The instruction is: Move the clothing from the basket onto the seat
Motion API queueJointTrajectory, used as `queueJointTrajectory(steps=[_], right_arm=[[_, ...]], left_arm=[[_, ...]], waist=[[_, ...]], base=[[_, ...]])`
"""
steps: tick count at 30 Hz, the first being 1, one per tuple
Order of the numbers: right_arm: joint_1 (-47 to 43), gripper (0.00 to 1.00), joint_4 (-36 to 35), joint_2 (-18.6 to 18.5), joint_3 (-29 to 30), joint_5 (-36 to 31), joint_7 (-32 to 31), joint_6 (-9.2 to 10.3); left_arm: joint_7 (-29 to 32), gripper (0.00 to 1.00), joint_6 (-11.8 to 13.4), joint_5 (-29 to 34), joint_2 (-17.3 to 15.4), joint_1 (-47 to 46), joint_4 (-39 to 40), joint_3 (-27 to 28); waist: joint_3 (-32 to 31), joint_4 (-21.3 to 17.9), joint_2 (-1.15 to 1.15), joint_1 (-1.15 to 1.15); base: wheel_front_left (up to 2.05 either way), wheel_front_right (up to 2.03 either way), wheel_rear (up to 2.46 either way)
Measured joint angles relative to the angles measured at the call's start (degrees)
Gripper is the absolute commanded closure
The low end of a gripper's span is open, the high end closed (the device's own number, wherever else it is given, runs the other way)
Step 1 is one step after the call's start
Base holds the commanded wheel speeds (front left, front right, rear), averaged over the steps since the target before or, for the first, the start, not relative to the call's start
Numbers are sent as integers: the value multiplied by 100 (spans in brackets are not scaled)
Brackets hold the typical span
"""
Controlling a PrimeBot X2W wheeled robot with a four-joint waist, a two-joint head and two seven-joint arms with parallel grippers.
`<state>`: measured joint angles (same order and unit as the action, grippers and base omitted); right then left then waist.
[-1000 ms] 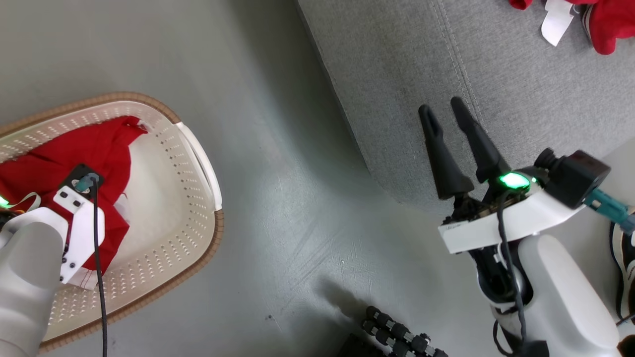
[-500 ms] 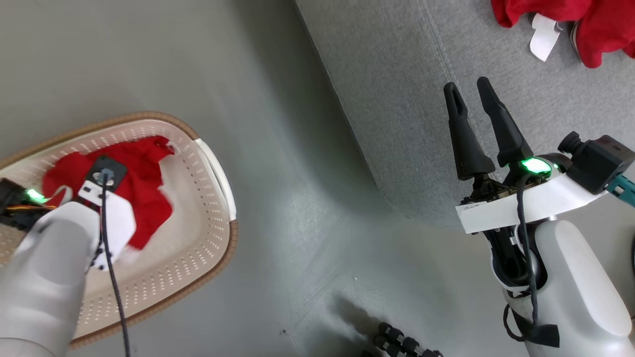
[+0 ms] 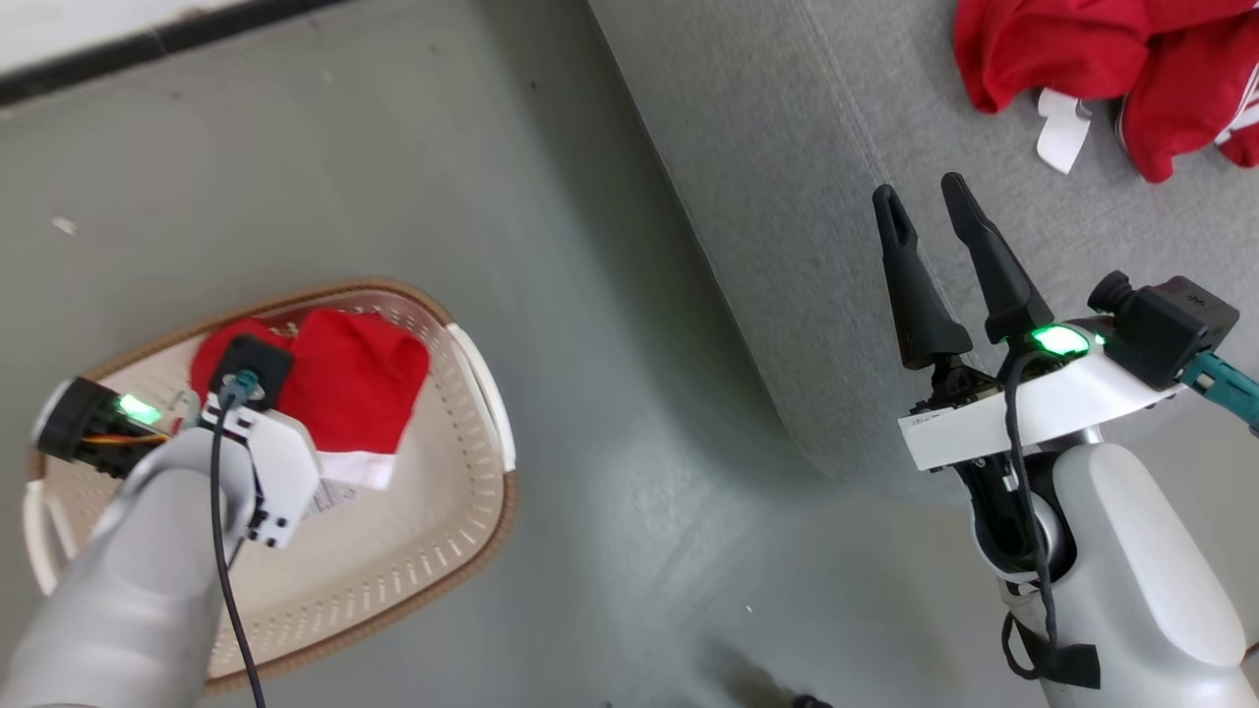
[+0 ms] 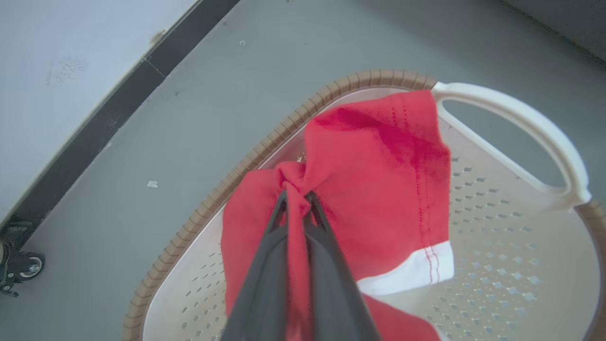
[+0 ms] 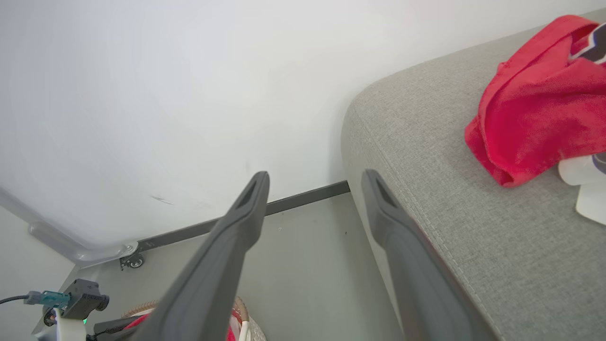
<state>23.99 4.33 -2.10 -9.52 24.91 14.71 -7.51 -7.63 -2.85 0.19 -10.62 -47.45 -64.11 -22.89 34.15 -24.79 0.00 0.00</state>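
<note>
1. Grey floor [image 3: 610, 344] is seen between the cream basket [image 3: 472, 590], at the robot's left, and the grey seat [image 3: 787, 197], at its right; the two are set well apart.
2. A red garment with white trim [image 4: 378, 180] is pictured bunched inside the basket, close to one white handle [image 4: 521, 113], with the trim turned toward the basket's middle.
3. The left gripper [image 4: 296, 201] is shown clenched on a pinched fold of that garment, and the cloth falls away on both sides of the fingertips.
4. The seat is judged to lie to the right of the held garment, across the open floor. The left arm is the one at the basket, so the carry is expected to run rightward.
5. The right gripper [image 3: 920, 197] is seen spread wide and empty, poised over the seat's near edge and touching nothing.
6. A second red garment [image 3: 1062, 49], with a white tag [image 3: 1060, 143], is already laid on the seat, beyond the right gripper.
</note>
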Motion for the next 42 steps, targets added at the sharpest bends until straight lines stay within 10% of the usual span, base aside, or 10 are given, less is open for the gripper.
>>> queueJointTrajectory(steps=[19, 42], right_arm=[[-534, 0, 499, -20, 171, -575, 0, 0], [-1404, 0, 578, -27, 517, -979, 0, 0]], left_arm=[[-660, 100, -34, -837, 604, 1076, 476, 573], [-659, 100, -90, -1184, 705, 2362, 3259, 1113]], waist=[[-1375, 500, 0, 0], [-2706, 1152, 0, 0]], base=[[0, 0, 0], [0, 0, 0]])
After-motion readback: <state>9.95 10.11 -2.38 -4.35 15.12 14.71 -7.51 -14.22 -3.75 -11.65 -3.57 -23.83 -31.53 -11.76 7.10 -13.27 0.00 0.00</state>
